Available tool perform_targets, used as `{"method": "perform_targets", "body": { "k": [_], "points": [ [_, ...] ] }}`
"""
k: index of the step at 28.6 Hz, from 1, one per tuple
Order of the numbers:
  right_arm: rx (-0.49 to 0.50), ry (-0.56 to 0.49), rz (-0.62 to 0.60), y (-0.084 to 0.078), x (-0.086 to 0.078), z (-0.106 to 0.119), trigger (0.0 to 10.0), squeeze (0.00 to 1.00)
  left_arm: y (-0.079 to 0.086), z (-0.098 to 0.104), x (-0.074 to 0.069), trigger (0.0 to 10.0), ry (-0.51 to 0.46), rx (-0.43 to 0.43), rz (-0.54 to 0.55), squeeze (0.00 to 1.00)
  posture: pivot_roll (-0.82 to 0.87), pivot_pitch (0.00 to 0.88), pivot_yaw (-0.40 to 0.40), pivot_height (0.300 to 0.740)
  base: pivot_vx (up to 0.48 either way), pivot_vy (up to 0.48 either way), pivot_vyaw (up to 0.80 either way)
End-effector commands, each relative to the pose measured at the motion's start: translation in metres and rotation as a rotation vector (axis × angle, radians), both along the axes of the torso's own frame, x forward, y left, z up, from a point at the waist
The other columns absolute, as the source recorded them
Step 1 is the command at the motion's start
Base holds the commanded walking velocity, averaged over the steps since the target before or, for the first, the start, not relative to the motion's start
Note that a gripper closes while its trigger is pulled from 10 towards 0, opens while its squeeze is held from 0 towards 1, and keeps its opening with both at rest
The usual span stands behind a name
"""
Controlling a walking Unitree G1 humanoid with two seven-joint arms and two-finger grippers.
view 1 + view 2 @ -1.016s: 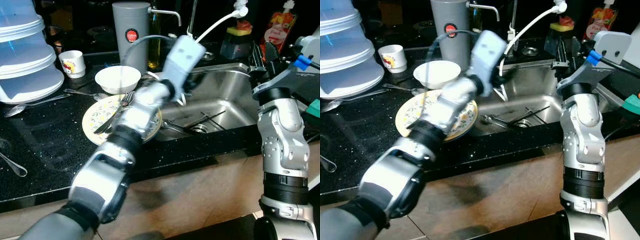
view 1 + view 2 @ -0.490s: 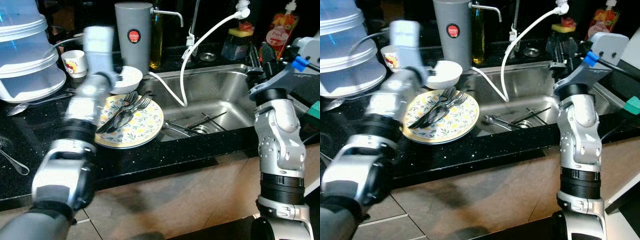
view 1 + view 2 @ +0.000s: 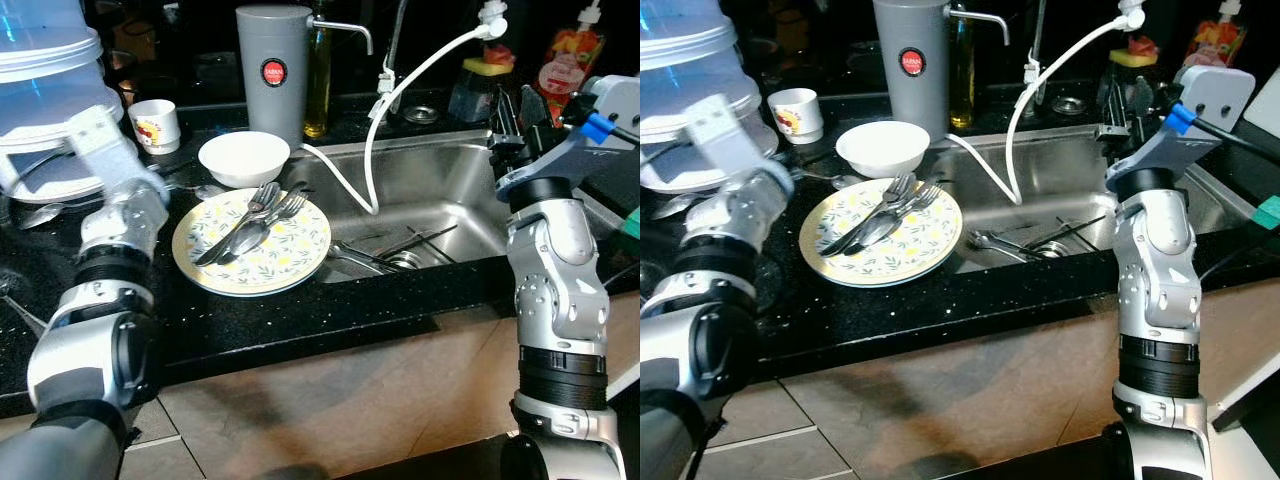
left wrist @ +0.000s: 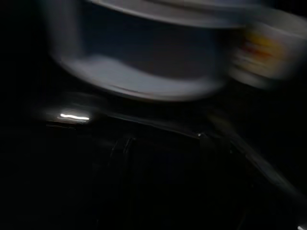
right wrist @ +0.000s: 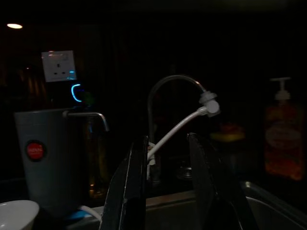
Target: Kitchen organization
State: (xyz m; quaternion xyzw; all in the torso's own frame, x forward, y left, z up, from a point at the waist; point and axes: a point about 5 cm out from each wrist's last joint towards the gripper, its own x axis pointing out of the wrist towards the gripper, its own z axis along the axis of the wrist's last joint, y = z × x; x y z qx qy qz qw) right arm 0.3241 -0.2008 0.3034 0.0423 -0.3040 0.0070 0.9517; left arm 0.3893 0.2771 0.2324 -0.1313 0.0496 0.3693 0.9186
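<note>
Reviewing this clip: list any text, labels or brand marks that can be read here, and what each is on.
None can be read.
Grey canister: round red badge with white lettering, too small to read.
Cup: coloured print, blurred.
Soap bottle: red and orange label with a white patch, illegible.
Wall socket: no legible marking.

Head stereo, down over sink (image 3: 440,190)

Home kitchen, steel sink (image 3: 440,190), black countertop (image 3: 300,310), dirty plate (image 3: 252,243)
</note>
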Motion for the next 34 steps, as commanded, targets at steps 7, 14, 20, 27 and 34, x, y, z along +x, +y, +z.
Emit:
{"method": "perform_targets", "body": {
  "k": [7,14,20,27,34],
  "points": [
    [0.005,0.015,0.016,0.003,0.003,-0.006,10.0,0.0,0.055,-0.027,-0.044,10.0,0.181,0.171,0.373,0.0,0.01,0.0,0.021,0.74,0.0,0.0,0.0],
    [0.0,0.033,0.041,0.007,0.006,-0.009,10.0,0.0,0.037,-0.061,-0.066,10.0,0.292,0.14,0.414,0.0,0.04,0.0,-0.006,0.74,0.0,0.0,0.0],
    [-0.005,0.036,0.048,0.008,0.008,-0.009,10.0,0.0,0.007,-0.044,-0.071,10.0,0.217,0.248,0.317,0.0,0.05,0.0,-0.009,0.74,0.0,0.0,0.0],
    [-0.005,0.038,0.06,0.01,0.01,-0.01,10.0,0.0,-0.032,-0.047,-0.088,10.0,0.176,0.109,0.207,0.0,0.06,0.0,-0.019,0.74,0.0,0.0,0.0],
    [-0.008,0.037,0.064,0.009,0.012,-0.008,10.0,0.0,-0.033,-0.049,-0.097,10.0,0.195,0.055,0.201,0.0,0.07,0.0,-0.032,0.74,0.0,0.0,0.0]
  ]
}}
